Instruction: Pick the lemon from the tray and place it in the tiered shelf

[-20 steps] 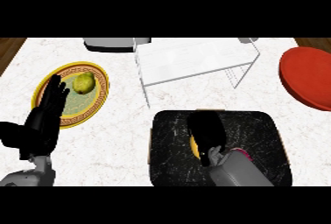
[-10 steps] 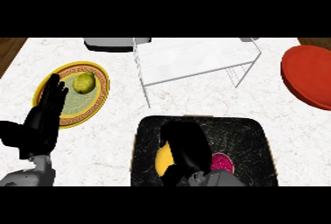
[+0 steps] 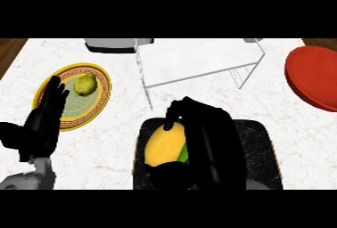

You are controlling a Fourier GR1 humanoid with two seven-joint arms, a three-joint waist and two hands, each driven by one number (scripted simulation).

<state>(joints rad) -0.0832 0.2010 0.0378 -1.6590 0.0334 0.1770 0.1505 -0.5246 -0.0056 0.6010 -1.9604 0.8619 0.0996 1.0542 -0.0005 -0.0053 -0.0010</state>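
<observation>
The surface (image 3: pixel 105 147) is white marble with faint grey veining, and dark brown wood shows at its far corners. The left plate (image 3: pixel 99 95) has a golden-yellow rim, a red-brown key-pattern band and a pale green centre; the fruit (image 3: pixel 84 84) on it is yellow-green. The tiered shelf (image 3: pixel 197 55) is plain white with thin pale wire legs. The right plate (image 3: pixel 316 80) is a flat, unpatterned red. The tray (image 3: pixel 263 147) is black, flecked with white like dark marble, with a thin tan edge. The lemon (image 3: pixel 164 144) held above it in the right hand is deep yellow-orange, with a sliver of bright green (image 3: pixel 183 153) beside it. The left hand (image 3: pixel 41 124) and right hand (image 3: pixel 207 133) are black; the left forearm (image 3: pixel 26 181) is grey.
</observation>
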